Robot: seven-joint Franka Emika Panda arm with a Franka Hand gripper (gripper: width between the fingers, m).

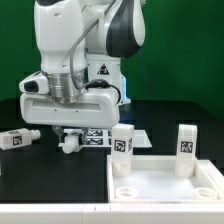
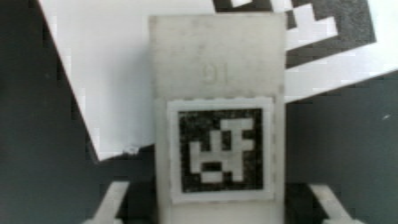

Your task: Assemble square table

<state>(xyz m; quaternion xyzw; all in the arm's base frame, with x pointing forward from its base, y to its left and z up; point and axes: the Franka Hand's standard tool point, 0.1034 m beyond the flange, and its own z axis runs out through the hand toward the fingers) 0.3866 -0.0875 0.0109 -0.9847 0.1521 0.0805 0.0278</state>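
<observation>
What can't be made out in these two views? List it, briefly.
1. Wrist view: blur hides whether the jaws touch the leg between them.
2. Exterior view: that leg and the jaws' tips are too small for detail.
3. Exterior view: bottom and right edges cut off the white frame around the square panel.

Leg at the tool: white plastic, matt, slightly grainy face w/ a faint moulded mark. Its tag looks like a printed sticker, matt blk/wht. Tool fingers are pale grey, dull, too blurred for more. Marker board is smooth flat white w/ printed blk tags. Square panel is white plastic, smooth, soft sheen. Surface is blk, matt, no glare. Arm shell is white, smooth, glossy, w/ highlights.
</observation>
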